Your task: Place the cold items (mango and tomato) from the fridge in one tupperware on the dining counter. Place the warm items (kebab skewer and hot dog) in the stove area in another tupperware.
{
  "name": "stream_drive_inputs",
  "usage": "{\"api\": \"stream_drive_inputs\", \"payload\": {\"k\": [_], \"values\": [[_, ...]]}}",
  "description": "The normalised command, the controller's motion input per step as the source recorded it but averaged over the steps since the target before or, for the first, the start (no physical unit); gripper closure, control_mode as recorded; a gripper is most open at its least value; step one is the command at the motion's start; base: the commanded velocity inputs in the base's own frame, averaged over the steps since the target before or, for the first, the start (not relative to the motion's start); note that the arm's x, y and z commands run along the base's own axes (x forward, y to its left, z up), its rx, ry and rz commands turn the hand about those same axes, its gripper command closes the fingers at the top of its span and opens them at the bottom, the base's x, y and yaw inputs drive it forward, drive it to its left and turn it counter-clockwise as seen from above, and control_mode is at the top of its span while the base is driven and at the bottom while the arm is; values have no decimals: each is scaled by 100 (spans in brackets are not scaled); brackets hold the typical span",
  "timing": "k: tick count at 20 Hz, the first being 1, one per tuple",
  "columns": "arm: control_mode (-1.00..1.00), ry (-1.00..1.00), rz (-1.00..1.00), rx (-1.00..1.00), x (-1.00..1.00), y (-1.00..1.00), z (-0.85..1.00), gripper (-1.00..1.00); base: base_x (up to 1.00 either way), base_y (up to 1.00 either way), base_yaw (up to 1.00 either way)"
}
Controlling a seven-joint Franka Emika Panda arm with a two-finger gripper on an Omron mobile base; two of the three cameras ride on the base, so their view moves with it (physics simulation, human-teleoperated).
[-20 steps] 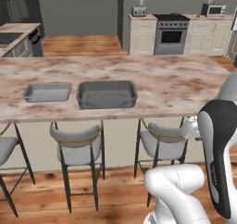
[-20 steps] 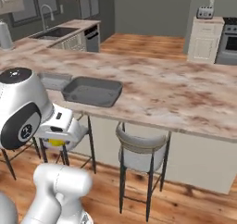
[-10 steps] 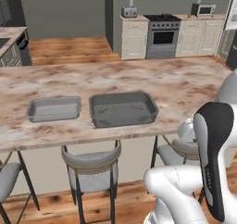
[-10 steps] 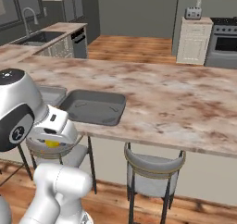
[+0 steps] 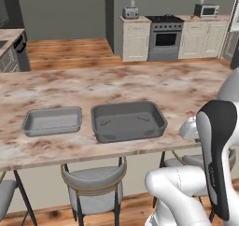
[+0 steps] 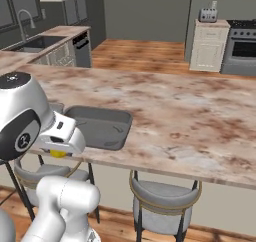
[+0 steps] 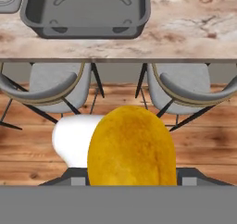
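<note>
pincer clamped around mango

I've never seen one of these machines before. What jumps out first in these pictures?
A big yellow-orange mango looms at the bottom of the hand view, held in the gripper in front of the counter's edge, above the stools. On the long marbled counter lie two empty grey trays side by side, a darker, larger one and a paler, smaller one. A steel stove stands at the back wall.

The gripper is held above counter height, in front of the dining counter edge, its jaws closed around the mango.
</note>
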Motion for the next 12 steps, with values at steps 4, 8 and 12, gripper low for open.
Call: {"api": "stream_drive_inputs", "payload": {"k": [4,8,12], "values": [[100,0,0,0,0,0,0,100,54,20,0],[-100,1,-1,0,14,8,0,100,39,21,-2],[-100,17,-1,-2,87,26,2,100,0,0,0]]}}
